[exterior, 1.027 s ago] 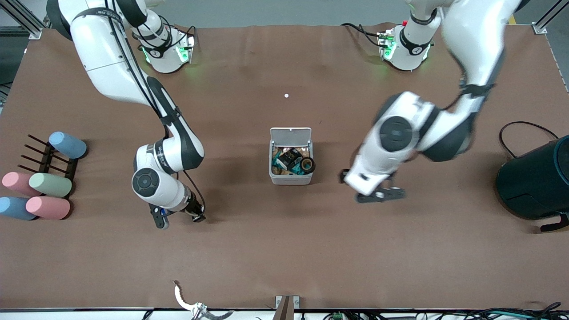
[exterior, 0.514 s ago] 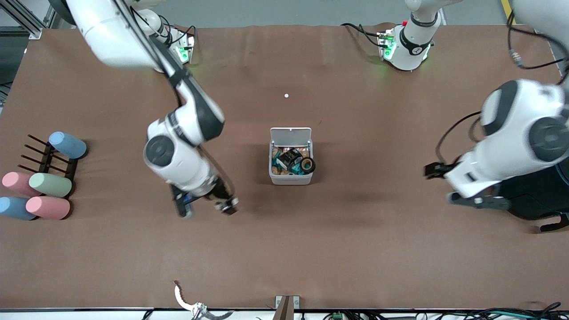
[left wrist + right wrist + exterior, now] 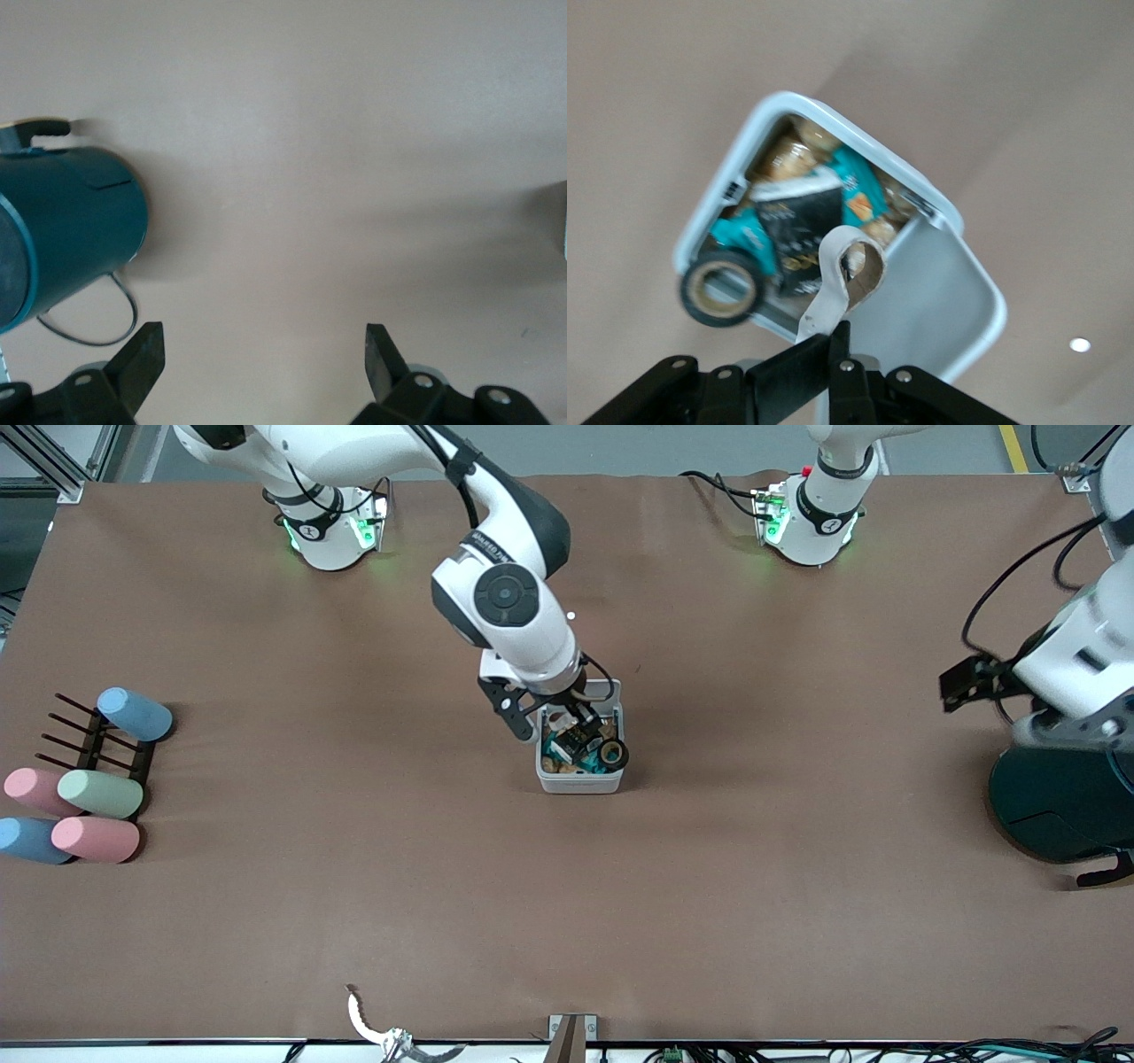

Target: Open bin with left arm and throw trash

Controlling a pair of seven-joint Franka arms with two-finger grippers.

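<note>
The right tool [image 3: 833,341], jaws closed on the beige rubber-band loop [image 3: 849,270], hangs directly over the open bin [image 3: 579,781], whose lid [image 3: 939,301] is swung back; the loop appears light and limp, best pinched at one end as now. The black wrapper [image 3: 799,228] and tape roll [image 3: 719,289] lie in the bin below the tool. The left tool [image 3: 261,367] waits spread wide and empty over bare counter [image 3: 797,912] beside the teal drum [image 3: 62,230], its fingertips in view.
</note>
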